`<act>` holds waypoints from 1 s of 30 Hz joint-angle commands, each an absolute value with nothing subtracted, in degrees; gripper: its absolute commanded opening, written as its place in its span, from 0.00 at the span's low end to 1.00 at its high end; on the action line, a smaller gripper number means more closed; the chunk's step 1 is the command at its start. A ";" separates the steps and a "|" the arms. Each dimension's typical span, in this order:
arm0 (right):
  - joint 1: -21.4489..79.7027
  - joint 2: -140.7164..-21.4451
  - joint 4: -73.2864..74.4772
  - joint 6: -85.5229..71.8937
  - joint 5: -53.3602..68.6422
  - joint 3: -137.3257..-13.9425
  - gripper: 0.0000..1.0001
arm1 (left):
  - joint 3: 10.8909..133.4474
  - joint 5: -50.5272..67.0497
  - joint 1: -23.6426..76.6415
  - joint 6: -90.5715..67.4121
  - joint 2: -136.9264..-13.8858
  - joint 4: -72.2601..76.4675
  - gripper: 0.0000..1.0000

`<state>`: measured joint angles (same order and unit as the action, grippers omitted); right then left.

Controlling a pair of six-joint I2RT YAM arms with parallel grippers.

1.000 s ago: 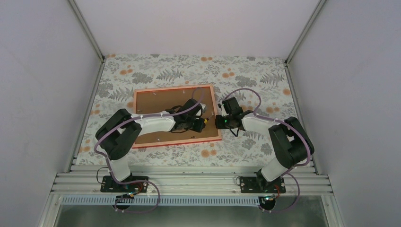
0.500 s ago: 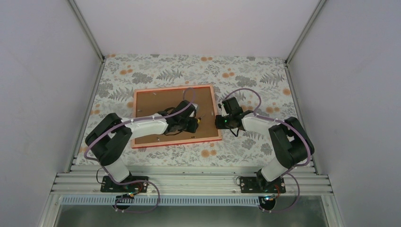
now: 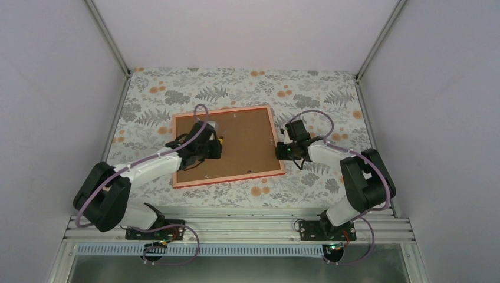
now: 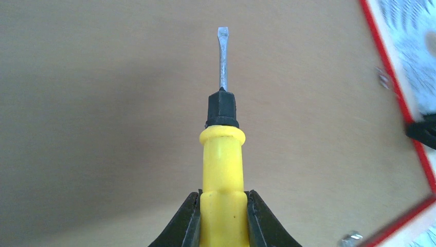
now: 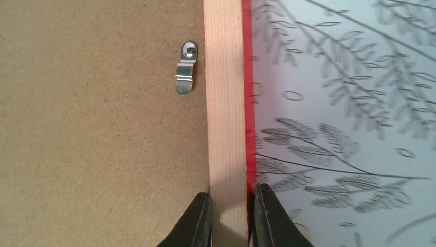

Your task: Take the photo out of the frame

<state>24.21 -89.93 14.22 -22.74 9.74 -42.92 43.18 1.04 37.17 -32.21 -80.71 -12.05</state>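
Right now my right fingers clamp the frame's right rail, left fingers grip the screwdriver above its backing; next I must turn a clip.

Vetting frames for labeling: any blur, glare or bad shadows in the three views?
Top view: even light, sharp, no glare on the frame. Left wrist: screwdriver crisp, frame behind it soft, with a broad dim shadow. Right wrist: sharp throughout, clip catches a small glint.
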 commanded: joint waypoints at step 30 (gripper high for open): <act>14.25 -79.92 11.18 -18.30 16.73 -35.98 0.25 | 71.06 -1.93 -1.68 -12.42 -108.34 -11.13 0.02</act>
